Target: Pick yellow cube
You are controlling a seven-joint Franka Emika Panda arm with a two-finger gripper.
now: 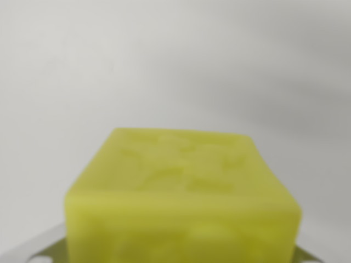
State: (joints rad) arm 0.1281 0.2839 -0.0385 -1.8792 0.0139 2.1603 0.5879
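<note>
Yellow cube (181, 203) sits between my gripper's (181, 255) finger parts at the bottom corners, seemingly pinched; I judge the grasp made, lift unconfirmed.

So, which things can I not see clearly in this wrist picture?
- Yellow cube: blurred, its lower part cut off by the wrist view's bottom edge.
- Gripper: only metal slivers at the bottom corners; the cube hides the rest, so open or shut is unclear.
- Pale surface behind: featureless, cannot be identified.
</note>
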